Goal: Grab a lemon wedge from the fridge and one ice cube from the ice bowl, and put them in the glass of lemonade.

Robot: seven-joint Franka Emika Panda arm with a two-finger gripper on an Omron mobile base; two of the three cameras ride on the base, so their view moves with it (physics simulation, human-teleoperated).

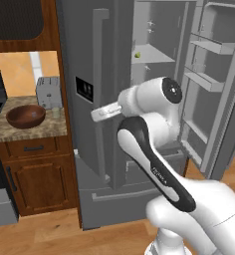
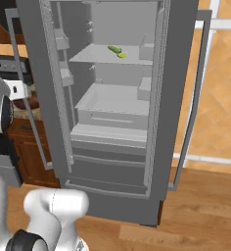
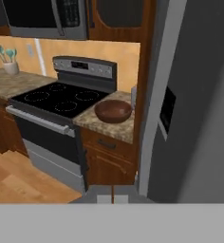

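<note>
The grey fridge (image 1: 97,60) stands with its right door swung wide, and its shelves show in the right base view. A small yellow lemon wedge (image 2: 121,55) lies on an upper shelf (image 1: 137,55) beside a green vegetable (image 2: 114,49). The dark wooden ice bowl (image 1: 26,115) sits on the counter left of the fridge (image 3: 113,111). Next to the toaster stands the small glass of lemonade (image 1: 56,113). My gripper (image 1: 94,115) hangs in front of the fridge's left door, pointing toward the counter. Its fingertips (image 3: 113,198) are shut with nothing visible between them.
A silver toaster (image 1: 49,92) stands behind the bowl. A black-topped stove (image 3: 61,97) adjoins the counter on the left, with a microwave (image 3: 42,19) above it. The open right fridge door (image 1: 216,84) juts out beside the arm. Wooden floor lies below.
</note>
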